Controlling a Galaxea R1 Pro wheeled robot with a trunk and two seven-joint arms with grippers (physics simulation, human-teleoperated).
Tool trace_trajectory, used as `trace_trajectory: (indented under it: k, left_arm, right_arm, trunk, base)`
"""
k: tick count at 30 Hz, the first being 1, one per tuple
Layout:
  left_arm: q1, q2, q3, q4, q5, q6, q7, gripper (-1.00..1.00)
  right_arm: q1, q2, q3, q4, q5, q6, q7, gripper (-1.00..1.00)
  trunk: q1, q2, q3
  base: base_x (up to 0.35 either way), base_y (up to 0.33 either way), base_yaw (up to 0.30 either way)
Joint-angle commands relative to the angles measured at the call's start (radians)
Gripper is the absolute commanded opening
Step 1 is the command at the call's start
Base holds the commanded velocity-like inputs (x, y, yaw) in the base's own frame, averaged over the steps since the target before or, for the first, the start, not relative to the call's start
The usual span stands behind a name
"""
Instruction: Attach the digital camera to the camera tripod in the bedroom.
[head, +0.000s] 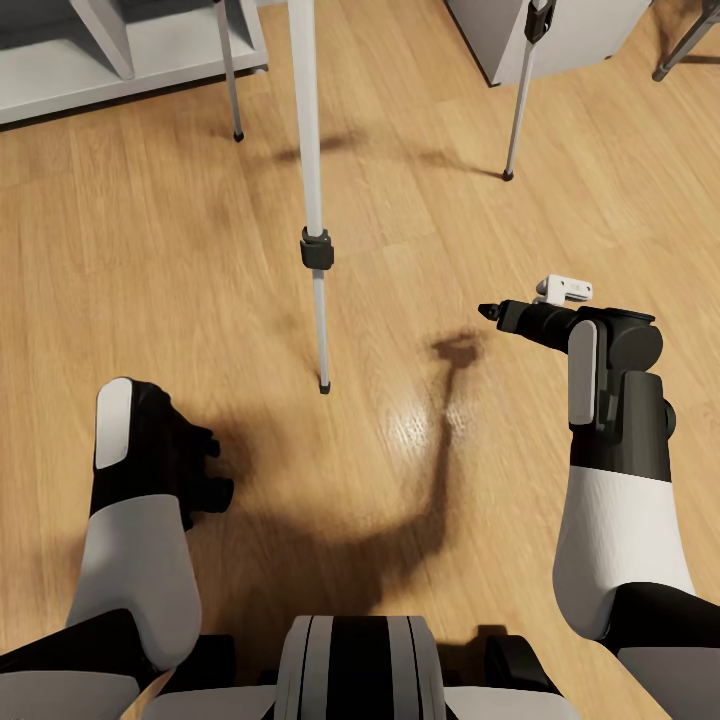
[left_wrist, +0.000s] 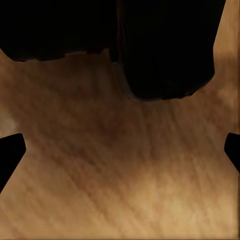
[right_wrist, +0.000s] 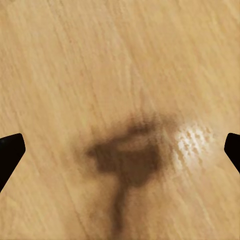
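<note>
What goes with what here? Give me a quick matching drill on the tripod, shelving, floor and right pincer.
Things:
1. camera tripod
2. white shelving
3. wood-plank floor
4. right pincer

Descriptions:
A. upper left corner of the head view
B. black tips, held out above the floor with nothing between them
C. thin pale legs with black collars, standing ahead of the robot
D. bears the arm's shadow and a bright glare spot

Pairs: 1-C, 2-A, 3-D, 4-B

Camera tripod (head: 315, 240) stands on wood floor — thin silver legs, black collars.
</note>
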Motion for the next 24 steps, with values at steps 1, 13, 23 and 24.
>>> trace_trajectory:
  k: [1,13,23,24]
  left_arm:
    - [-0.001,0.0,0.007,0.001,0.0,-0.001,0.001,1.0]
    - [-0.01,0.013,0.039,0.049,-0.007,-0.004,-0.002,1.0]
    - [-0.022,0.021,0.046,0.09,-0.009,-0.005,-0.026,1.0]
    - [-0.023,0.021,0.047,0.095,-0.009,-0.005,-0.029,1.0]
  right_arm:
    - [-0.001,0.001,-0.002,-0.001,-0.004,0.004,0.001,1.0]
    - [-0.001,0.001,-0.002,-0.001,-0.004,0.004,0.001,1.0]
    - [-0.001,0.001,-0.002,-0.001,-0.004,0.004,0.001,1.0]
    - [-0.001,0.001,-0.002,-0.001,-0.004,0.004,0.001,1.0]
  trunk:
    - [0.0,0.0,-0.001]
    - [0.0,0.0,-0.001]
    - [0.0,0.0,-0.001]
    - [0.0,0.0,-0.001]
  base:
    - [0.0,0.0,0.0]
    - [0.0,0.0,0.0]
    - [0.0,0.0,0.0]
    - [0.0,0.0,0.0]
